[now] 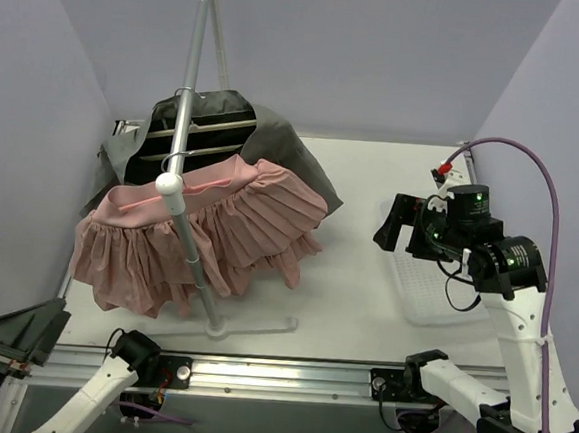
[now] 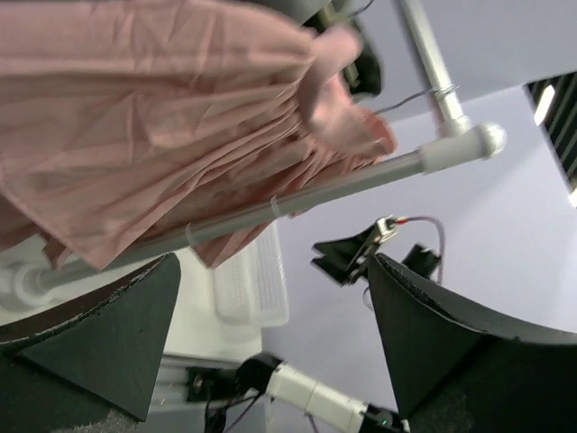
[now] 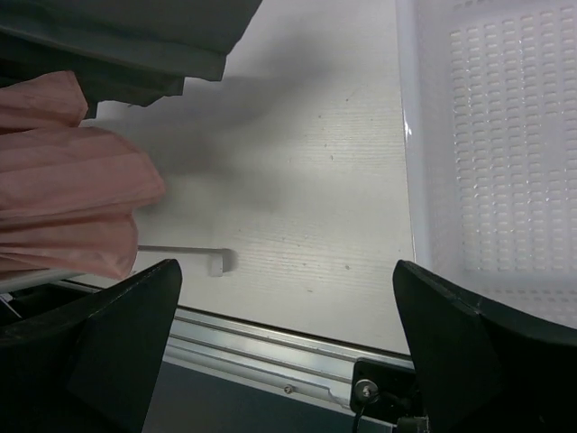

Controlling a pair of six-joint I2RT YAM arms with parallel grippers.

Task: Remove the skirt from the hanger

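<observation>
The pink skirt (image 1: 198,234) hangs from a wire hanger (image 1: 179,158) hooked over the white rail (image 1: 188,98) of a small rack. Its pleated hem droops almost to the bench (image 1: 355,282), and a grey garment (image 1: 285,146) hangs just behind it. The left tool (image 2: 272,262) is spread wide and holds nothing. From its own camera the skirt lies ahead of and above the fingers (image 2: 108,334), near but not touching, with the rail crossing the gap beyond the fingertips. The right tool (image 3: 287,266) is also spread and empty, hovering over bare bench beside the white basket (image 3: 505,135). For it the skirt lies off to its left, well apart, with only the hem edge in its view. The waistband's long axis runs crosswise to the rail, from the left tool's side toward the right tool's side. The left arm is clearly the nearer one. In my judgement the coming move is that tool rising to reach the waistband, and the clips cannot be made out from here.
</observation>
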